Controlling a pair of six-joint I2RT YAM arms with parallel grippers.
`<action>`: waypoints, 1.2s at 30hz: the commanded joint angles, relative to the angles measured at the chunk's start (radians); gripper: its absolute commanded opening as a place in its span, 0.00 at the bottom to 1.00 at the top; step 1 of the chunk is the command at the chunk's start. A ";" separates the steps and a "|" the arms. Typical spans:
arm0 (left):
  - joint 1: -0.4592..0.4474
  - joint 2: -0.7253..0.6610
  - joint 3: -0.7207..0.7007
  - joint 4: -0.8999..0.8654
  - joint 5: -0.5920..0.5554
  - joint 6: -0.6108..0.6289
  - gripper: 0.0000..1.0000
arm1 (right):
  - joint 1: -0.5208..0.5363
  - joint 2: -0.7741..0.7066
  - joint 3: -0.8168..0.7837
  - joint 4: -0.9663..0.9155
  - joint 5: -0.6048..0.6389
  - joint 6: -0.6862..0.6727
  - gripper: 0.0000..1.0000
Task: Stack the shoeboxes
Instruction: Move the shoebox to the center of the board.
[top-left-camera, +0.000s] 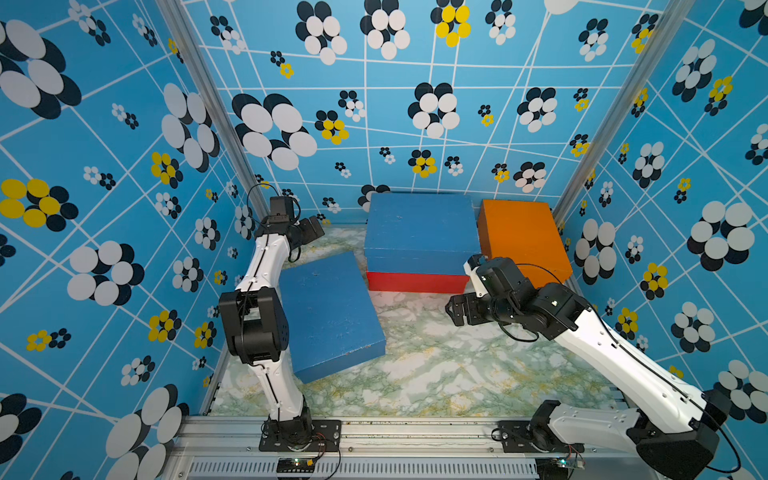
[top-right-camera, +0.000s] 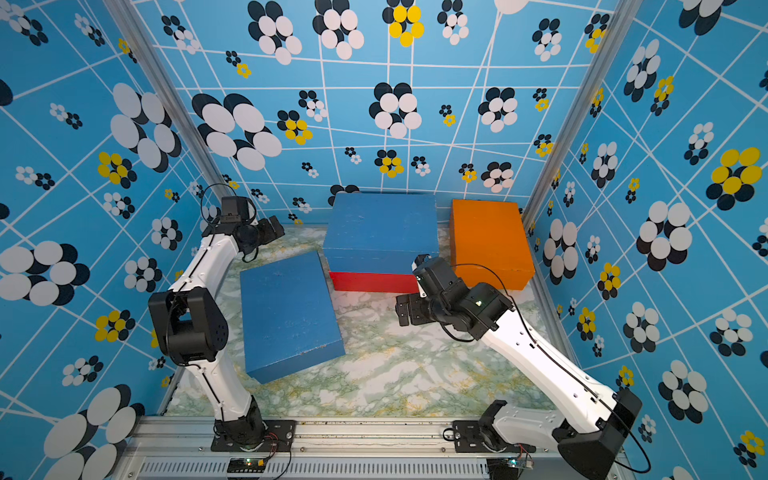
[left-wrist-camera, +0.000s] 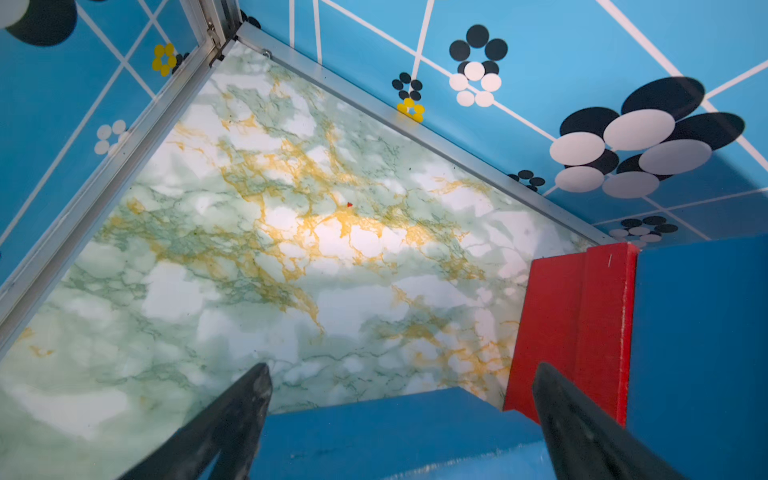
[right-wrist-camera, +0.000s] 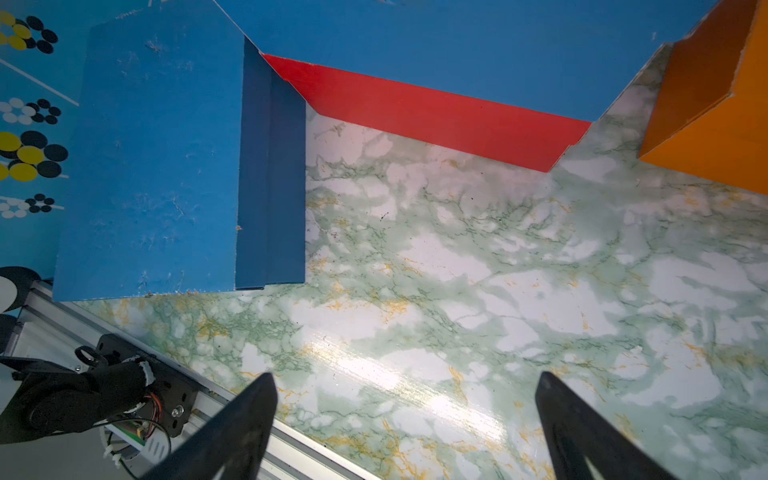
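Right end effector (top-left-camera: 454, 310) hovers spread wide before the red shoebox (top-left-camera: 417, 281).

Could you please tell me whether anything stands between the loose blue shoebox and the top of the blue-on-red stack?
Nothing visible does: the lid of the stacked blue shoebox is bare, and only bare table separates it from the loose blue shoebox.
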 joint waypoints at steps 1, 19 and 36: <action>0.006 0.026 0.051 -0.049 0.015 0.034 1.00 | 0.006 -0.010 -0.011 -0.011 0.009 0.003 0.99; 0.023 0.002 -0.158 -0.076 -0.033 0.060 0.99 | 0.005 0.013 -0.012 0.025 -0.026 -0.012 0.99; 0.091 -0.278 -0.525 -0.010 -0.055 -0.029 0.99 | 0.006 0.004 -0.033 0.038 -0.028 -0.030 0.99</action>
